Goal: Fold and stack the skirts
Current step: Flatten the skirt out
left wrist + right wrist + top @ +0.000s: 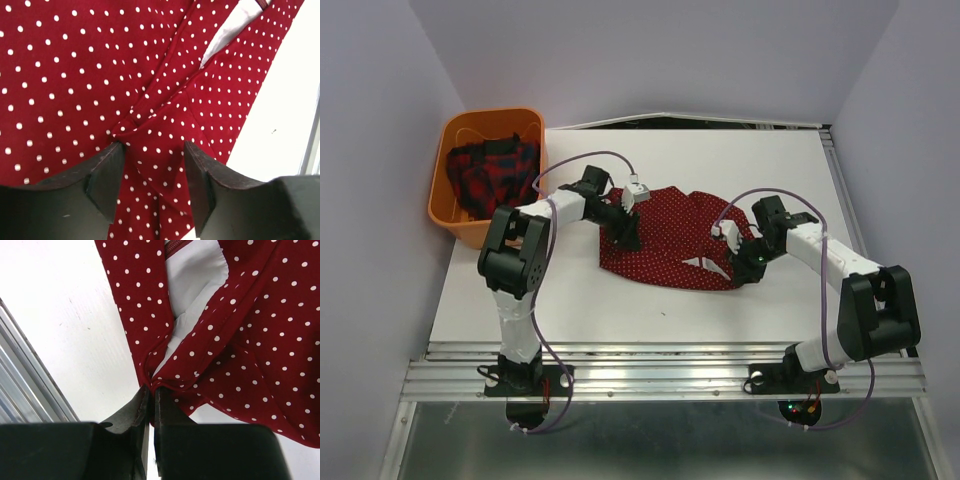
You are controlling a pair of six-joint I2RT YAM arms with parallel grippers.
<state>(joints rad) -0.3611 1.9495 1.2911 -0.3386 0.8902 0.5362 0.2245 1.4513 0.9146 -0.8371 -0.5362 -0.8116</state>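
A: Why is the dotted skirt [670, 235] spread on the desk [570, 300]?
B: So it can be folded there. The right tool [150, 389] is pinching its edge. The left tool [152, 150] stands spread over a raised crease, probably to grab it.
A: And the plaid skirt [490, 168]?
B: It's bunched in the basket [448, 218], not yet folded.

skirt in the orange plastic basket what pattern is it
Red-and-dark plaid cloth skirt, inside the orange plastic basket; clearest in the top external view.
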